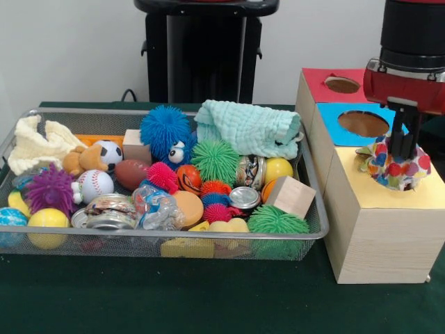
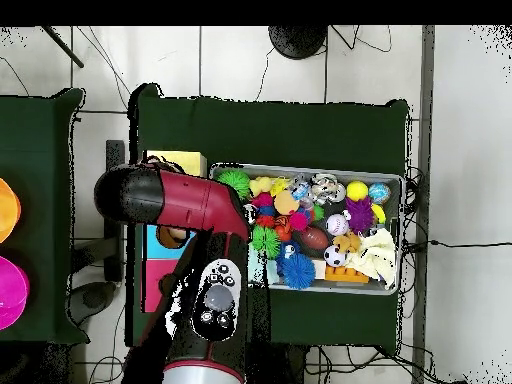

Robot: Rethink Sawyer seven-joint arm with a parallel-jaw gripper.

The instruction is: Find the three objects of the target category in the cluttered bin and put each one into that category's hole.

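In the front view my gripper (image 1: pixel 401 154) hangs at the far right over the yellow section (image 1: pixel 361 198) of the wooden box. It is shut on a crumpled polka-dot cloth (image 1: pixel 395 167), whose lower part sits at the yellow section's hole. A mint-green cloth (image 1: pixel 247 129) lies at the back right of the wire bin (image 1: pixel 83 111). A cream cloth (image 1: pixel 38 144) lies at its back left. In the overhead view the red arm (image 2: pixel 190 200) covers the gripper and the held cloth.
The box also has a blue section with a hole (image 1: pixel 363 123) and a red section with a hole (image 1: pixel 342 84). The bin (image 2: pixel 403 240) is packed with spiky balls, sports balls, tins, wooden blocks and a plush toy. Dark green cloth covers the table.
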